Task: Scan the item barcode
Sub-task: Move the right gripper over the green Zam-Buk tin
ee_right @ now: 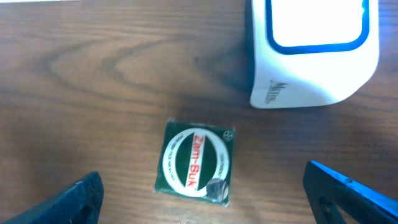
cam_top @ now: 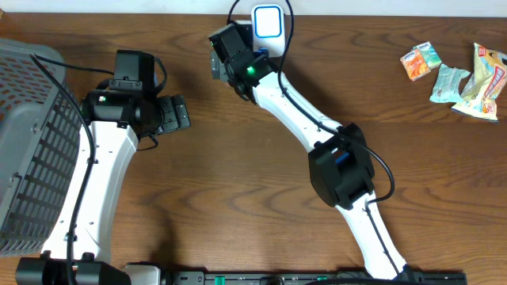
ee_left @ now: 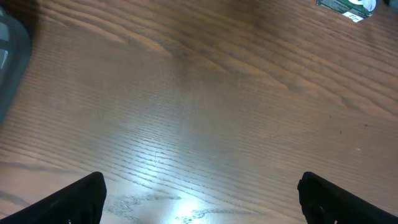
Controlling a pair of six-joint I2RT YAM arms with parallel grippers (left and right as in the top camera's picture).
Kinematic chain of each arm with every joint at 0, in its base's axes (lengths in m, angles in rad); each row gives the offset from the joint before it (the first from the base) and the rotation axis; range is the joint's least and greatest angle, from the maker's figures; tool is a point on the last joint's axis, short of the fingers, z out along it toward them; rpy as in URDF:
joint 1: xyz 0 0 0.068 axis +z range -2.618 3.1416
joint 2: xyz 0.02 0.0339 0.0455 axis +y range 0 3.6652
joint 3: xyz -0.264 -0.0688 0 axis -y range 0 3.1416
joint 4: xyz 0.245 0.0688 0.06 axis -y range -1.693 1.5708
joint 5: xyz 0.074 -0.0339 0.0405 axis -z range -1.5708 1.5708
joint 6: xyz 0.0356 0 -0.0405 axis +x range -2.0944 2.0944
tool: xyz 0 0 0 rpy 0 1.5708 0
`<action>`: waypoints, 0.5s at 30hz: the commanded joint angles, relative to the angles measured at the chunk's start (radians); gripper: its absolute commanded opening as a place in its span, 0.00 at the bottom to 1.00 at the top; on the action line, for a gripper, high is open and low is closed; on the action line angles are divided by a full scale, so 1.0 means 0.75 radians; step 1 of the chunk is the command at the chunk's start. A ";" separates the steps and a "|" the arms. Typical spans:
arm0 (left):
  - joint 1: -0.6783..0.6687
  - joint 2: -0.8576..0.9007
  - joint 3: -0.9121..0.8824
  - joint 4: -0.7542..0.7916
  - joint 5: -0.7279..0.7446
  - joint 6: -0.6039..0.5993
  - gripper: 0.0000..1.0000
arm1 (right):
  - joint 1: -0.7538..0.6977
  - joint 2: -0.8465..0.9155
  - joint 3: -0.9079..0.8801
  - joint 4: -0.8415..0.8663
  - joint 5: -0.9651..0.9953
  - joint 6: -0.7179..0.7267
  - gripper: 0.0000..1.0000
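The item is a small green box [ee_right: 196,163] with a white oval and red lettering, lying flat on the table just in front of the white, blue-rimmed scanner [ee_right: 314,53]. No barcode shows on its upper face. My right gripper [ee_right: 202,190] hovers over the box, open, with a finger on either side and nothing held. From overhead, the right gripper [cam_top: 224,49] sits left of the scanner [cam_top: 268,24] and hides the box. My left gripper [cam_top: 176,113] is open over bare wood; in its own view the left gripper [ee_left: 202,199] holds nothing, and the green box [ee_left: 347,5] shows at the top right.
A grey mesh basket [cam_top: 32,134] fills the left edge of the table. Several snack packets [cam_top: 455,75] lie at the far right back. The right arm's elbow [cam_top: 341,170] stretches across the middle of the table.
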 commanded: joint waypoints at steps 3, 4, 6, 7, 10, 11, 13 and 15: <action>0.001 0.006 0.006 -0.003 -0.017 0.007 0.98 | -0.008 0.123 0.022 0.047 -0.104 0.049 0.93; 0.001 0.006 0.006 -0.003 -0.017 0.007 0.98 | -0.004 0.134 0.022 0.055 -0.115 0.049 0.93; 0.001 0.006 0.006 -0.003 -0.017 0.007 0.98 | 0.004 0.158 0.022 0.065 -0.107 0.049 0.95; 0.001 0.006 0.006 -0.003 -0.017 0.007 0.98 | 0.005 0.160 0.022 0.065 -0.093 0.049 0.96; 0.001 0.006 0.006 -0.003 -0.017 0.007 0.98 | 0.005 0.176 0.022 0.066 -0.054 0.049 0.95; 0.001 0.006 0.006 -0.003 -0.017 0.007 0.98 | 0.005 0.179 0.022 0.066 -0.051 0.049 0.95; 0.001 0.006 0.006 -0.003 -0.017 0.007 0.98 | 0.005 0.187 0.022 0.058 -0.051 0.049 0.94; 0.001 0.007 0.006 -0.003 -0.017 0.007 0.98 | 0.001 0.202 0.022 0.054 -0.051 0.049 0.91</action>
